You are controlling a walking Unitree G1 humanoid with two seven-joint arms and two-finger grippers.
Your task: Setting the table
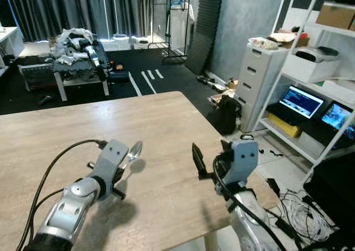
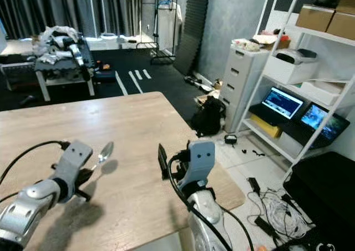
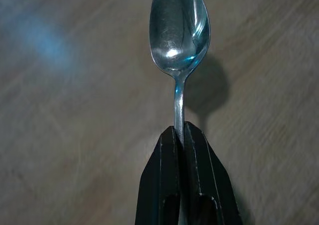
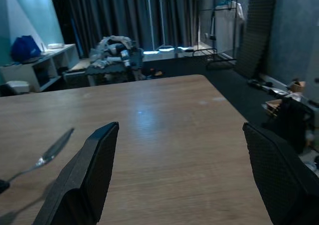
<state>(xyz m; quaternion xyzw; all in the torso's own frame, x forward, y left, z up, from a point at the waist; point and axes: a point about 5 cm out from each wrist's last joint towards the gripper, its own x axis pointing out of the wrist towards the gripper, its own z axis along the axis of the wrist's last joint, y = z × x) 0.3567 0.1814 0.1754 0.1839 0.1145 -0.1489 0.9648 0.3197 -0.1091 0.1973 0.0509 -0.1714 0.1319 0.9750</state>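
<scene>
Just above the table, a spoon, judged light, stiff and slippery, is pinched by its thin handle in the closed left end effector, while the right end effector is held open nearby.

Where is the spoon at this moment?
The spoon is held by its handle in the left gripper, just above the wooden table, on the robot's left.

My left gripper is extended forward over the tabletop, its black fingers pinched together on the thin handle of a shiny silver metal spoon. My right gripper is raised alongside, fingers spread wide apart.
</scene>
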